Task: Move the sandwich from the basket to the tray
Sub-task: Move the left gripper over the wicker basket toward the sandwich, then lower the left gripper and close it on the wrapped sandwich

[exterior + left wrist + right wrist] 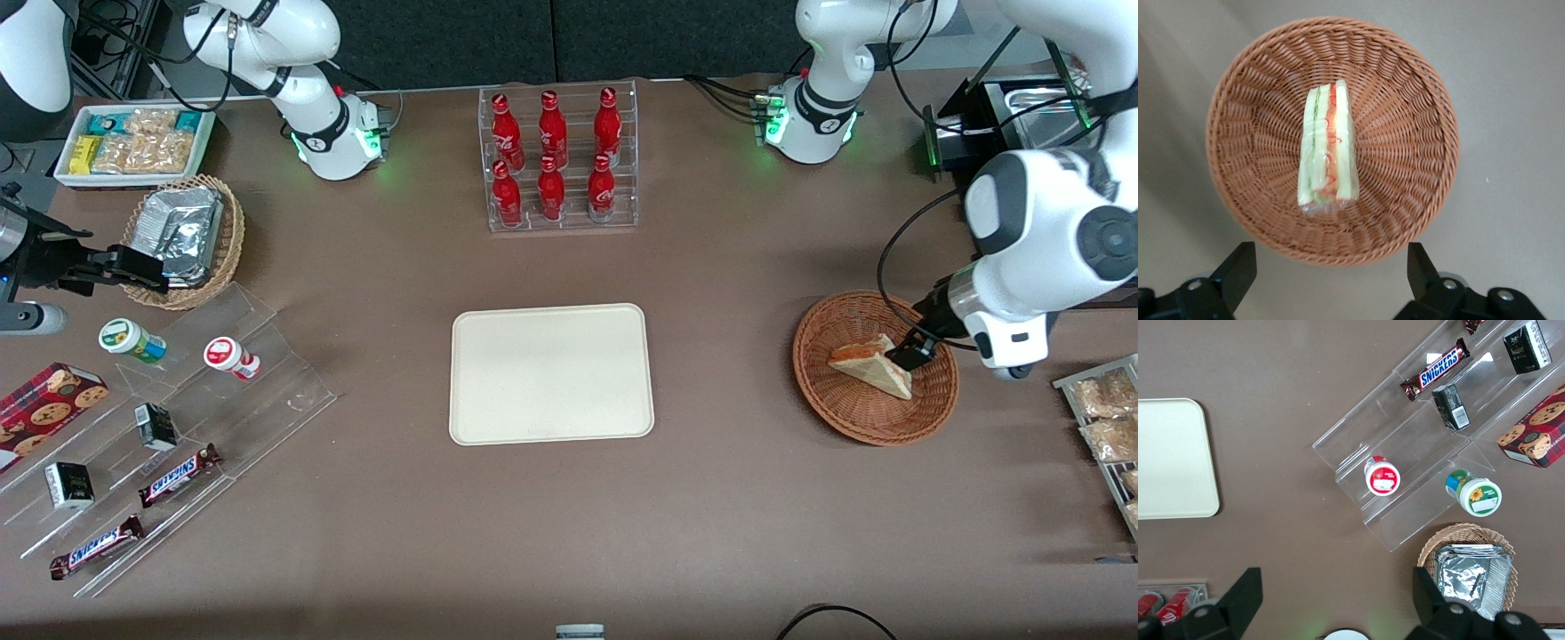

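The sandwich [876, 366], a pale bread wedge with orange-red and green filling, lies in the reddish-brown wicker basket [853, 422] toward the working arm's end of the table. In the left wrist view the sandwich [1328, 150] stands on its edge in the middle of the basket [1405, 133]. My gripper [911, 351] hovers above the basket beside the sandwich, open, and holds nothing. From the wrist, the gripper [1330, 257] has its black fingers spread wide over the basket's rim. The cream tray [551, 373] lies bare at the table's centre.
A rack of red bottles [560, 160] stands farther from the front camera than the tray. Packets on a wire rack [1107, 418] sit beside the basket. An acrylic stand with snacks [178, 418], a foil-packet basket [182, 236] and a white bin [133, 142] lie toward the parked arm's end.
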